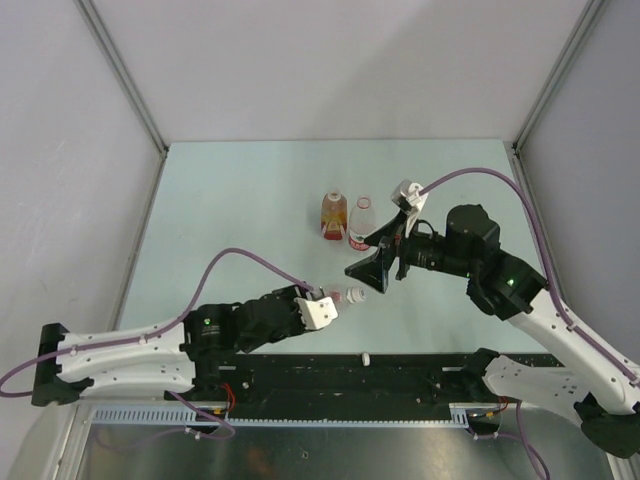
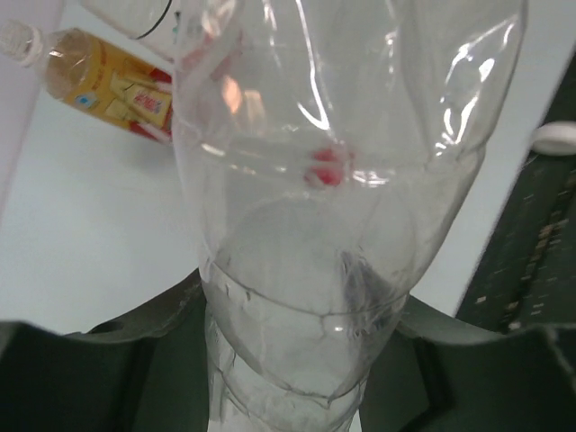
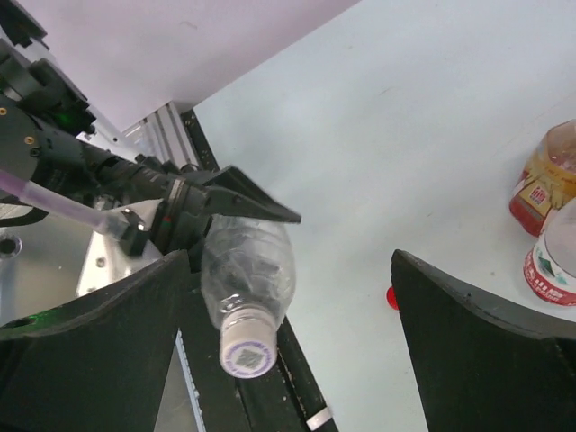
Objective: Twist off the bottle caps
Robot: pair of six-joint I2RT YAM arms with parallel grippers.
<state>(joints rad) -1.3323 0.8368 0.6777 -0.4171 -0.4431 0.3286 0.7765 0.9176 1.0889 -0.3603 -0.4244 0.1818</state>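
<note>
My left gripper (image 1: 322, 303) is shut on the body of the plain clear bottle (image 1: 343, 297) and holds it lying level above the table, neck towards the right arm. In the left wrist view the bottle (image 2: 306, 225) fills the frame between my jaws. Its white cap (image 3: 246, 346) is on and sits beyond my right gripper's (image 3: 290, 270) open fingers, nearer the left one and touching neither. In the top view the right gripper (image 1: 372, 268) hovers just past the cap (image 1: 357, 295). A loose red cap (image 3: 392, 297) lies on the table.
The amber bottle (image 1: 333, 215) and the red-and-white label bottle (image 1: 362, 225) stand together behind the grippers. A loose white cap (image 1: 366, 358) lies on the black rail (image 1: 420, 375) at the table's near edge.
</note>
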